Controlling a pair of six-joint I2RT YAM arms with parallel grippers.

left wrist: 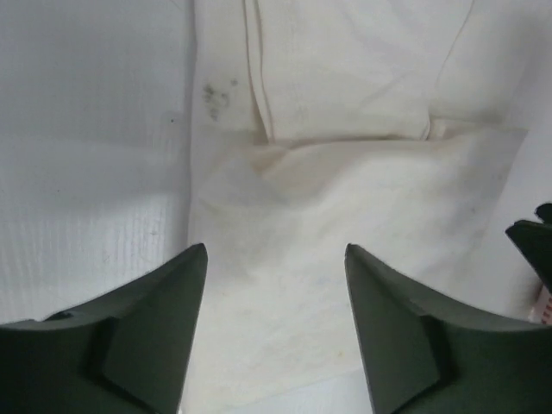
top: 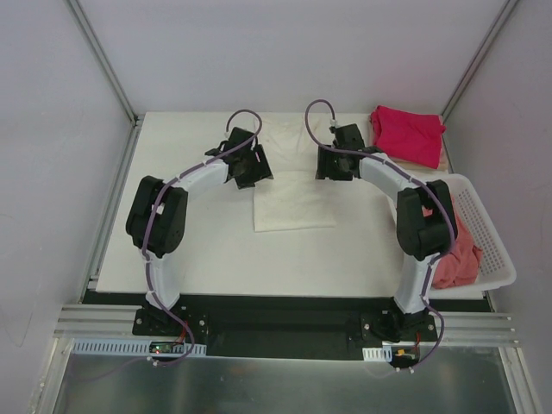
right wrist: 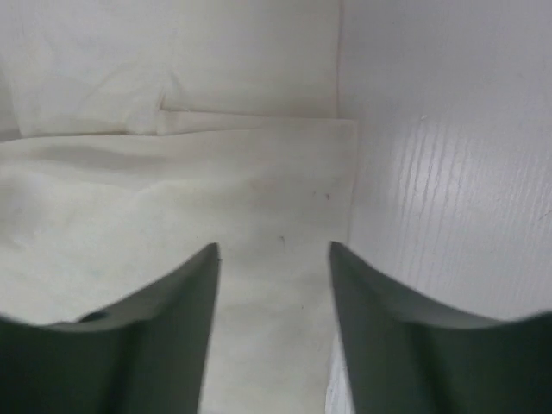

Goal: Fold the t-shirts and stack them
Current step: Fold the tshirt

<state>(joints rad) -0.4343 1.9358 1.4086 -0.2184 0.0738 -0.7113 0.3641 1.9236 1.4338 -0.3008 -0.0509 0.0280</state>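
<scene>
The cream t-shirt (top: 291, 197) lies flat in the middle of the table, folded into a rectangle. It also shows in the left wrist view (left wrist: 345, 216) and the right wrist view (right wrist: 172, 198). My left gripper (top: 250, 168) is open and empty, just above the shirt's left edge (left wrist: 276, 250). My right gripper (top: 332, 166) is open and empty, over the shirt's right edge (right wrist: 274, 248). A magenta-red t-shirt (top: 407, 132) lies folded at the far right corner. A salmon-pink t-shirt (top: 457, 254) is bunched in the basket. The tan t-shirt is mostly hidden under the magenta-red one.
A white slotted plastic basket (top: 487, 233) stands at the table's right edge, beside my right arm. Grey walls and metal posts close in the table on the left, back and right.
</scene>
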